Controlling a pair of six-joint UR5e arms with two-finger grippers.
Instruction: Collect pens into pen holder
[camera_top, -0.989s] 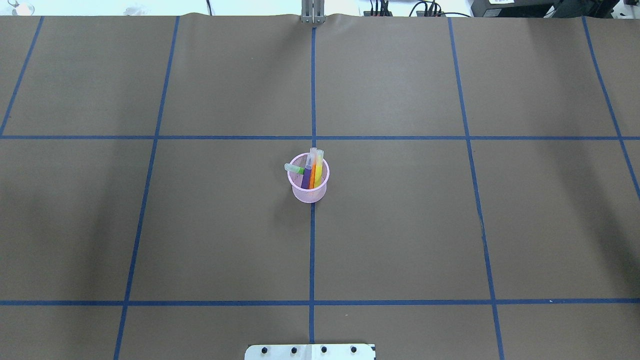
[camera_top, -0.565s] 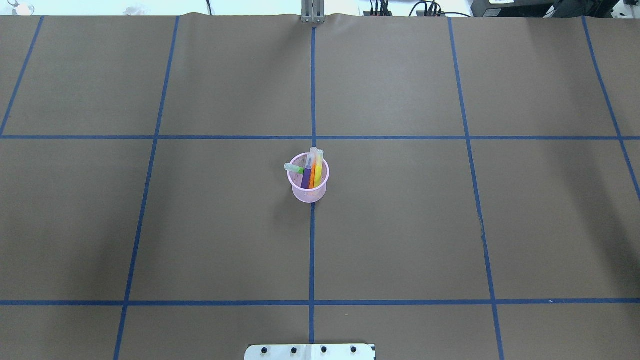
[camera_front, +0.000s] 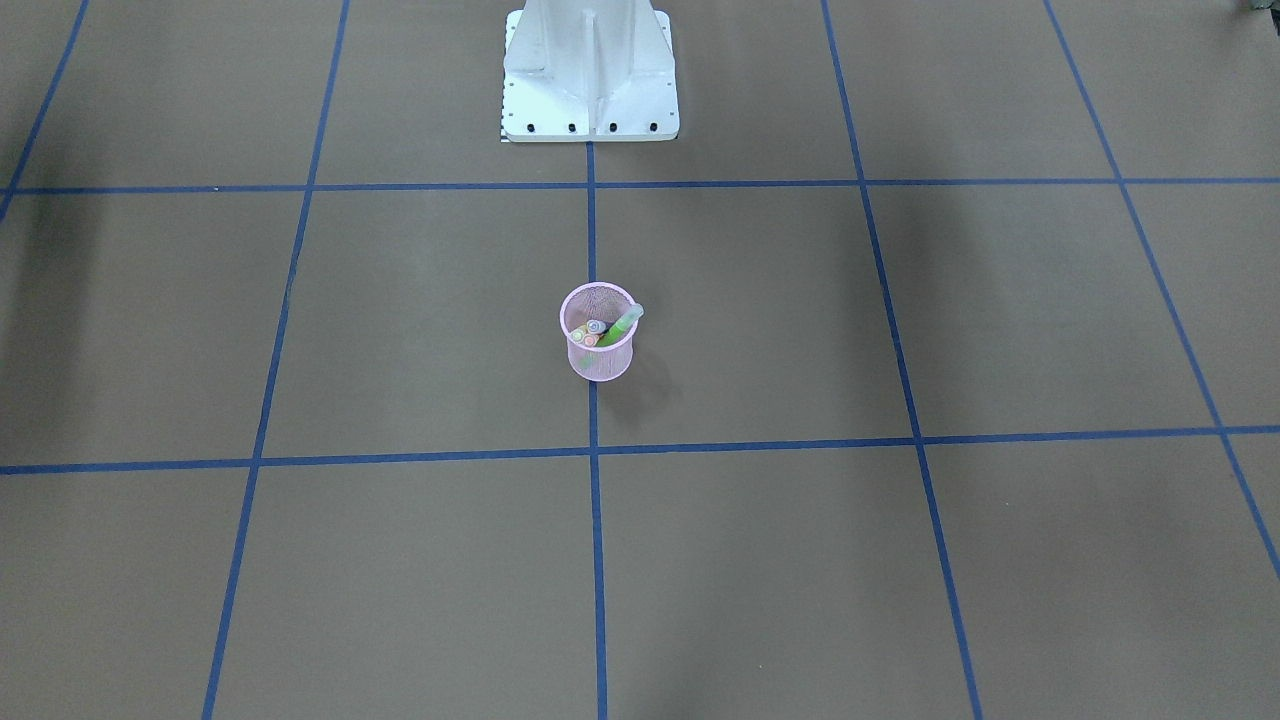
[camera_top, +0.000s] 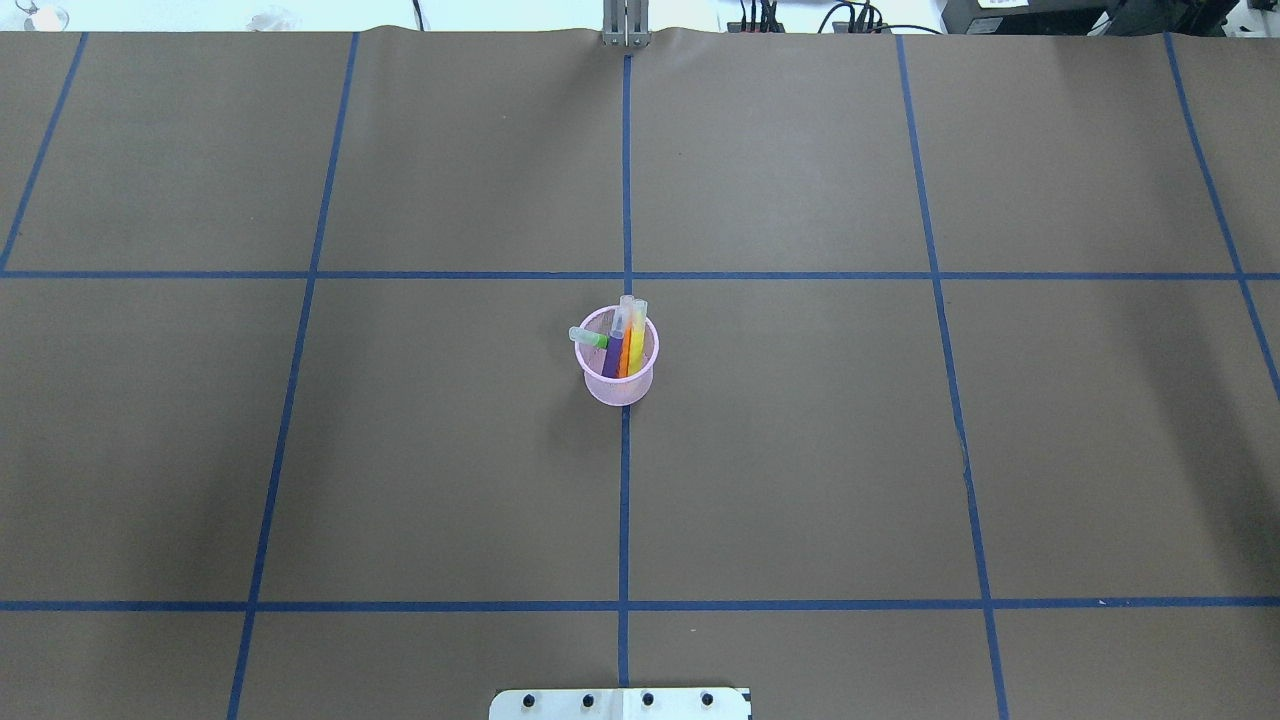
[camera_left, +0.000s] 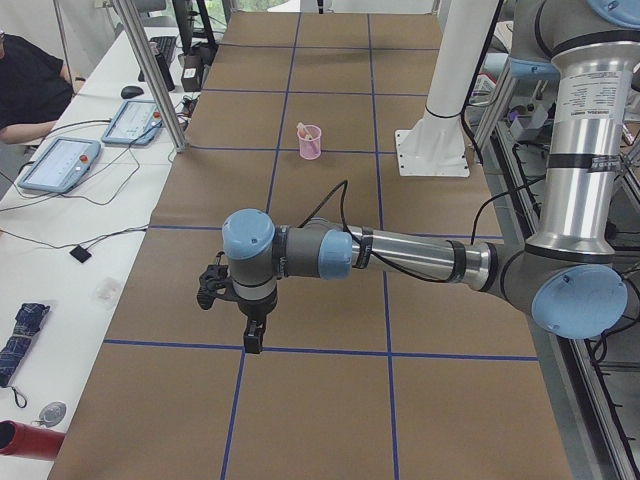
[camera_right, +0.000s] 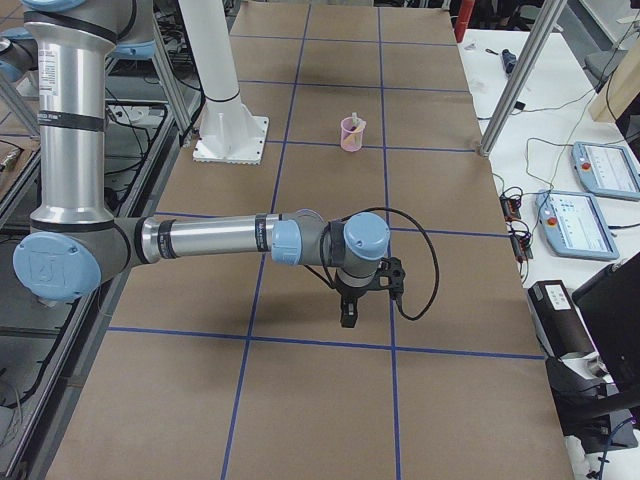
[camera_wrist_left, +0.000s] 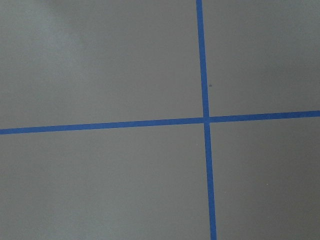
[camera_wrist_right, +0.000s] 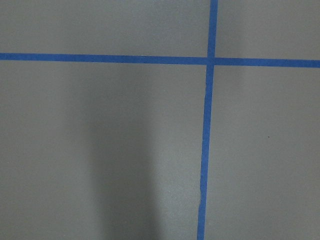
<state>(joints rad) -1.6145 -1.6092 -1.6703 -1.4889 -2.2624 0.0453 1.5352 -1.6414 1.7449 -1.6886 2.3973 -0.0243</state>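
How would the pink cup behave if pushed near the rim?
The cup is thin wire mesh, so probably light. Four pens stick up past its rim, the green pen leaning out, so it may tip rather than slide.

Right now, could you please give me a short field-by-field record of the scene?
pen holder: upright on the centre blue tape line
pens in holder: purple pen, orange pen, yellow pen, green pen
green pen: leans out over the rim
left gripper: far from holder; open or shut unclear
right gripper: likewise far away; open or shut unclear
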